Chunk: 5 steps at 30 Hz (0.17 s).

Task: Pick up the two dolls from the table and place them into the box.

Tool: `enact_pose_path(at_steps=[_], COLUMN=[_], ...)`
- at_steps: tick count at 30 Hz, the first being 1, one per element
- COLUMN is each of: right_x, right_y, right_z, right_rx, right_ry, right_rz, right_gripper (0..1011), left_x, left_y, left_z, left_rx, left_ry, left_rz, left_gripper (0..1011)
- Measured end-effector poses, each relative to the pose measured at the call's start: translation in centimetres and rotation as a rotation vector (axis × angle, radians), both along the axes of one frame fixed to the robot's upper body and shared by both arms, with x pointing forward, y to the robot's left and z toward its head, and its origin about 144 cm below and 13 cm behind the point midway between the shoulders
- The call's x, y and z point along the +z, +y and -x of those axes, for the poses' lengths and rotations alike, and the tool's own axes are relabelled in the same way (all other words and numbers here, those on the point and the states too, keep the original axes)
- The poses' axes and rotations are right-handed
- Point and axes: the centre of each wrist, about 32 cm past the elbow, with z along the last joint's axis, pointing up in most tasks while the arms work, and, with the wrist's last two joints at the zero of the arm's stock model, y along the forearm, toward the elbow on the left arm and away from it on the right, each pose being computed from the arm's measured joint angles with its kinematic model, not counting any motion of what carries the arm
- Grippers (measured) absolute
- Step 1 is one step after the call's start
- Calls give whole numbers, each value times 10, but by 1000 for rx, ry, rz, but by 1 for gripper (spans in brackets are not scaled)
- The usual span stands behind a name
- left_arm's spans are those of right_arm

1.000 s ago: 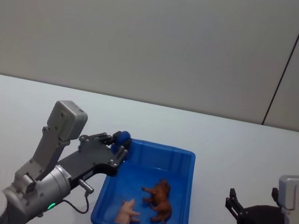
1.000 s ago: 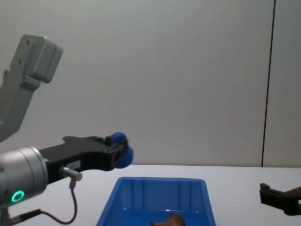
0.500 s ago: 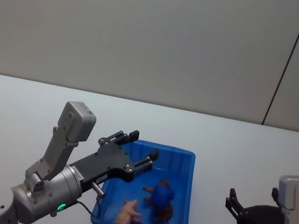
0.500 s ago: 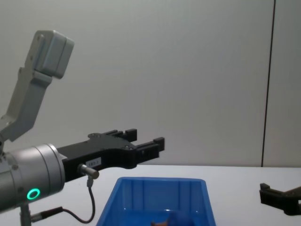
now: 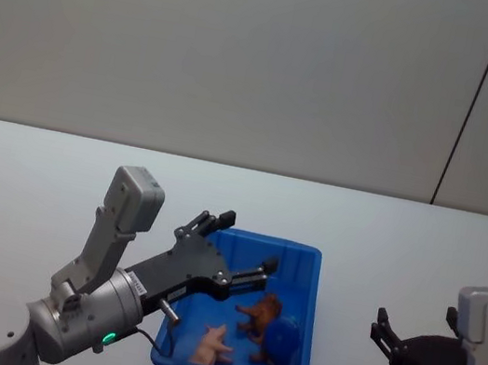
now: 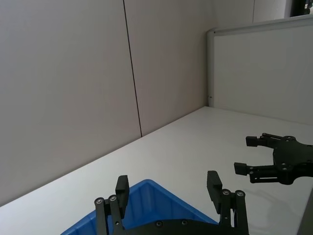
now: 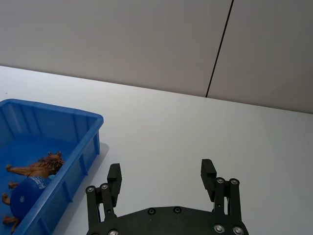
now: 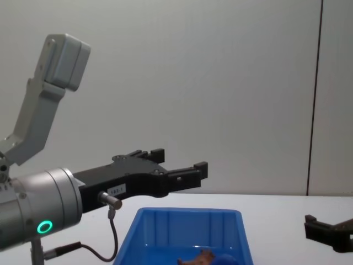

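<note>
The blue box (image 5: 316,280) sits on the white table ahead of me. Inside it the shaggy brown doll (image 5: 260,314) lies near the middle, and the rounded blue doll (image 5: 285,338) rests against its right side. Both dolls also show in the right wrist view, the brown doll (image 7: 40,166) and the blue doll (image 7: 23,199). My left gripper (image 5: 245,242) hovers open above the box's left half with nothing between its fingers (image 8: 197,165). My right gripper (image 5: 384,335) stands open and empty over the table to the right of the box.
A small pink pig toy (image 5: 210,344) lies in the box's near left corner. Bare white table surrounds the box (image 7: 68,116) on all sides. A grey wall with a dark vertical seam stands behind the table.
The left gripper opened and let go of the blue doll, which dropped into the box and settled right of the brown doll. The gripper has moved farther over the box. The right arm stayed still.
</note>
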Motion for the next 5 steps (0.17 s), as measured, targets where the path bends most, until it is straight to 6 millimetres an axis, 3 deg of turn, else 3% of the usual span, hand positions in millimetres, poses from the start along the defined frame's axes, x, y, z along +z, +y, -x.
enact_pose_path(at_steps=[5], right_x=[0], right_y=[0], right_z=[0], right_rx=[0], right_ry=[0], right_rz=[0], right_gripper=[1001], left_x=[0], left_y=[0], left_z=[0], left_rx=[-6], left_ry=[0], left_rz=[2], left_gripper=[1001])
